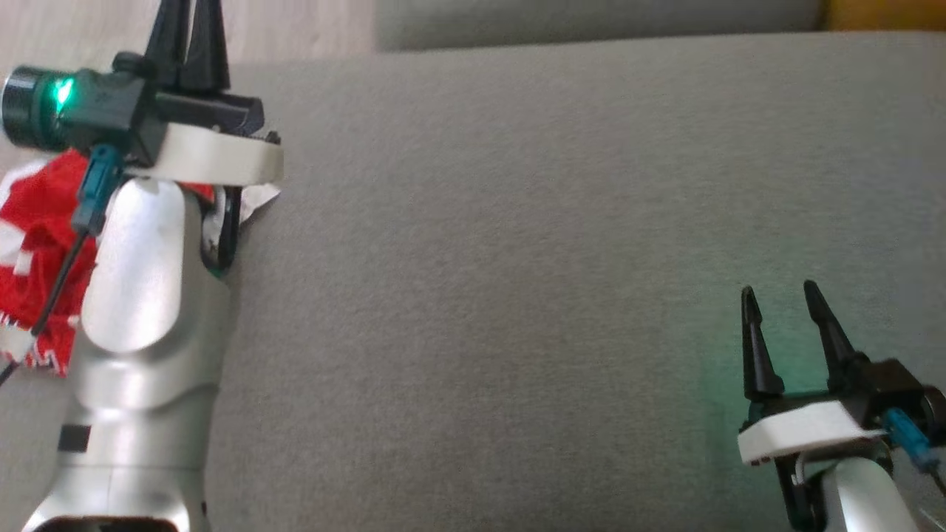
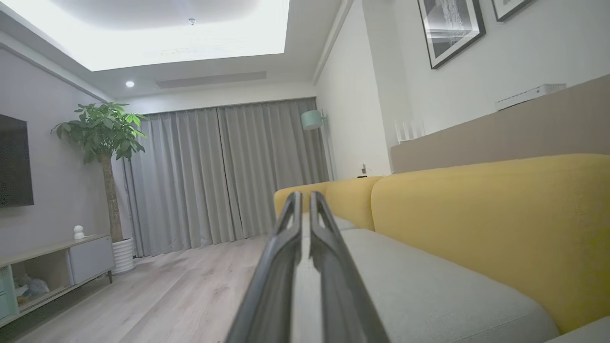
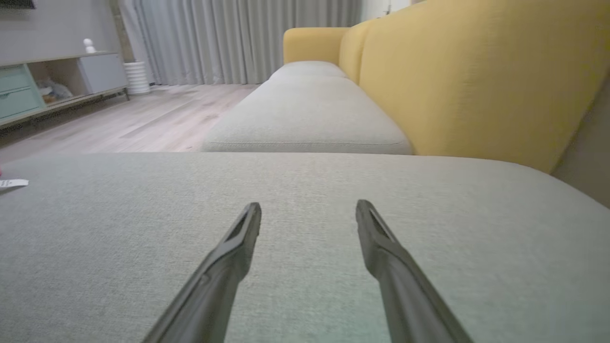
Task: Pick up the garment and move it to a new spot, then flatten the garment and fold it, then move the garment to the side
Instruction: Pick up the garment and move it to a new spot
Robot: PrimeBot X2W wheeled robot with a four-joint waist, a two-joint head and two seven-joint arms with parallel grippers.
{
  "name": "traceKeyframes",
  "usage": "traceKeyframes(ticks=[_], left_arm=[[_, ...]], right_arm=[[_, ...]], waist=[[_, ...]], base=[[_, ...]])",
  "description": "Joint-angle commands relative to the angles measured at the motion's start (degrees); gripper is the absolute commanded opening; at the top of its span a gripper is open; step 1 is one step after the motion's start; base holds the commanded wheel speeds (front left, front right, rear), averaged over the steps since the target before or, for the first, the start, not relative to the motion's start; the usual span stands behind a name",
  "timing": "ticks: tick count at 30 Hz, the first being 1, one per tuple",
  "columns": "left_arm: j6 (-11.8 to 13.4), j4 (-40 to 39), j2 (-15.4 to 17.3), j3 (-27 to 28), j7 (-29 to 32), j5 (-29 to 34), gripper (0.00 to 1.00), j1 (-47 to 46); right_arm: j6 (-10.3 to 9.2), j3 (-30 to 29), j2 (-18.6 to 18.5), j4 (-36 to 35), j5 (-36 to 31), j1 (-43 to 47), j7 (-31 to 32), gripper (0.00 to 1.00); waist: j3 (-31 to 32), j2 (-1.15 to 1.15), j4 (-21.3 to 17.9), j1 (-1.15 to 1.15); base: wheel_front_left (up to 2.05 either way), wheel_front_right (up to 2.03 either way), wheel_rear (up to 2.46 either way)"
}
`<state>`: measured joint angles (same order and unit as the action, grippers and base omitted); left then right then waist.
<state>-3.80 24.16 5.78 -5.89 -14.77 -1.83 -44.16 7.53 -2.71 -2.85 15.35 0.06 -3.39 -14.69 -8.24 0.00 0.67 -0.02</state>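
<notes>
Glaring ceiling panel (image 2: 157,38), soft blurry head view, green indicator light (image 1: 63,92), wide-angle distortion

Left gripper (image 1: 188,22) extends forward, jaws closed; right gripper (image 1: 780,290) sits low, jaws apart.

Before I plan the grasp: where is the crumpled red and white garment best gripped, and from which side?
Probably pinch a raised red fold of the crumpled red and white fabric garment, coming from above: it lies bunched, not flat, at the left edge of the grey cushion. The shut left tool is nearest but must open; its forearm hides part.
</notes>
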Motion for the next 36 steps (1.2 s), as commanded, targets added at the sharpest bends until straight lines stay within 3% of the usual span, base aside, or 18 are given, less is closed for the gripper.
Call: traceKeyframes(ticks=[1, 5, 12, 18, 21, 28, 31, 35, 36], left_arm=[[0.93, -1.11, 2.04, 2.27, -0.18, -1.0, 1.0, -0.03], [2.46, -0.92, 1.43, 4.58, -0.2, -3.37, 1.0, 3.93], [6.01, -3.78, -0.65, 8.09, -0.22, -5.49, 1.0, 10.9], [8.99, 2.32, -2.64, 7.23, -0.22, -7.75, 1.0, 13.66], [9.29, 4.88, -2.83, 6.2, -0.22, -9.98, 1.0, 13.37], [11.93, 10.23, -2.89, -1.6, -0.22, -21.1, 1.0, 10.52], [11.93, 11.46, -2.89, -3.76, -0.22, -25.69, 1.0, 9.12], [12.37, 11.34, -2.9, -5.08, -0.22, -26.84, 1.0, 7.67], [12.19, 11.26, -2.9, -5.16, -0.22, -26.89, 0.93, 7.32]], right_arm=[[-0.04, 0.92, -0.04, -2.35, 0.22, -1.43, -0.3, 1.0], [-0.04, -0.34, -0.04, -3.55, -1.26, -1.71, -0.3, 1.0], [-0.04, -3.7, -0.78, -5.66, -7.48, -4.34, -0.3, 1.0], [-0.04, -3.68, -4.25, -5.85, -9.13, -6.83, -0.3, 1.0], [-0.04, -2.84, -5.3, -5.87, -9.48, -7.31, -0.3, 1.0], [-0.04, -2.37, -8.58, -6.23, -9.61, -7.88, -0.3, 1.0], [-0.04, -2.92, -9.37, -6.64, -9.58, -7.78, -0.3, 1.0], [-0.04, -3.45, -9.79, -7.21, -9.69, -8.19, -0.3, 1.0], [-0.04, -3.51, -9.81, -7.3, -9.74, -8.41, -0.3, 1.0]], waist=[[1.9, 0.0, -1.79, 0.02], [-1.31, 0.0, 2.57, 0.02], [-9.32, 0.0, 14.8, 0.02], [-14.63, 0.0, 21.79, 0.02], [-16.11, 0.0, 22.87, 0.02], [-20.29, 0.0, 23.96, 0.02], [-21.65, 0.0, 23.81, 0.02], [-23.55, 0.0, 23.34, 0.02], [-23.97, 0.0, 23.21, 0.02]], base=[[0.0, 0.0, 0.0], [0.0, 0.0, 0.0], [0.0, 0.0, 0.0], [0.0, 0.0, 0.0], [0.0, 0.0, 0.0], [0.0, 0.0, 0.0], [0.0, 0.0, 0.0], [0.0, 0.0, 0.0], [0.0, 0.0, 0.0]])
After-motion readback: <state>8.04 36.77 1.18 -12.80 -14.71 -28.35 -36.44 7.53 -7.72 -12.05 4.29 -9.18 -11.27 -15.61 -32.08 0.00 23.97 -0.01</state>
